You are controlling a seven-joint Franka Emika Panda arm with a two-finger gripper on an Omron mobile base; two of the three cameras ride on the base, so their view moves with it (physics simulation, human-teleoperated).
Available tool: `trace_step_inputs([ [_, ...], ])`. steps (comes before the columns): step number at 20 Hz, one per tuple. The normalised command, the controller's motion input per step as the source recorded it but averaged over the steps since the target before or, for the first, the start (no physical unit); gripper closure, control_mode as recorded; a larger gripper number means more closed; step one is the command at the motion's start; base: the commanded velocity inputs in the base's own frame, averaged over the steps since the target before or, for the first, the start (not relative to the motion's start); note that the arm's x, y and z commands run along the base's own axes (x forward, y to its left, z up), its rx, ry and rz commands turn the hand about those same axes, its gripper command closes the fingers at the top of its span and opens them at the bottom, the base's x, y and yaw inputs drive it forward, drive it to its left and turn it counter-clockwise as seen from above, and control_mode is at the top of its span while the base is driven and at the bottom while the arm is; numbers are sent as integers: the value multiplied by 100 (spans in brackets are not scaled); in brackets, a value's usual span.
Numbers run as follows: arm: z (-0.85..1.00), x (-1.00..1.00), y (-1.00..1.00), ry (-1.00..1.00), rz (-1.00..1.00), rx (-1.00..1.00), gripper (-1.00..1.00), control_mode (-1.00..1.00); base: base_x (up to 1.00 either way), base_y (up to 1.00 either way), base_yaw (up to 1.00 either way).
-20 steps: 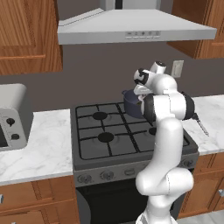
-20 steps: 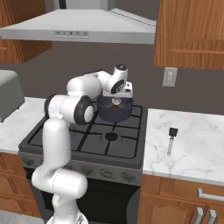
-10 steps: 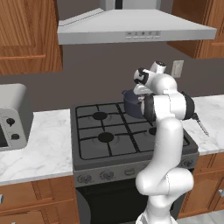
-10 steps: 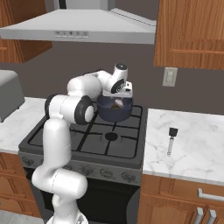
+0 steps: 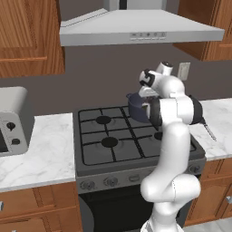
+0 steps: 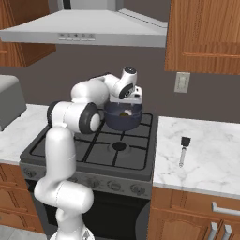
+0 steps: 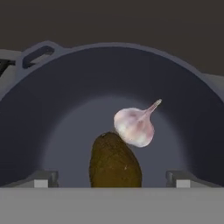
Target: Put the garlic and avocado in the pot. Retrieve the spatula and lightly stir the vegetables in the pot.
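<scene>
- Jaws are opening from shut to wide since a second ago; arm and base are sitting where they were, gripper hovering over the pot at upper centre of the right base view.
- Gripper is holding nothing now: finger tips are showing far apart at the bottom corners of the hand view, nothing between them.
- Garlic is lying inside the pot, centre-right of the hand view, touching the avocado just below it at bottom centre.
- Spatula is lying on the counter, right of the stove, well apart from the pot, black end toward the wall.
- Handling guess: spatula is looking light, stiff and slim; I'd be taking it on the thin grey length near the middle, jaws across it. It's lying flat, so a slip risk.
- No readable brands, labels or writing anywhere.
</scene>
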Motion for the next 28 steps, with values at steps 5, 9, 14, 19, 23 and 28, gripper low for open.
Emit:
trace_step_inputs([
  [5,35,-74,-3,0,0,0,-100,-100,0,0,0],
  [9,23,-79,-6,0,0,0,-100,-100,0,0,0],
  [14,16,-97,-3,0,0,0,-100,-100,0,0,0],
  [19,14,-81,-1,2,0,0,-100,-100,0,0,0],
  [23,9,-71,-16,8,0,0,-100,-100,0,0,0],
  [28,4,-41,-47,10,0,-1,-100,-100,0,0,0],
])
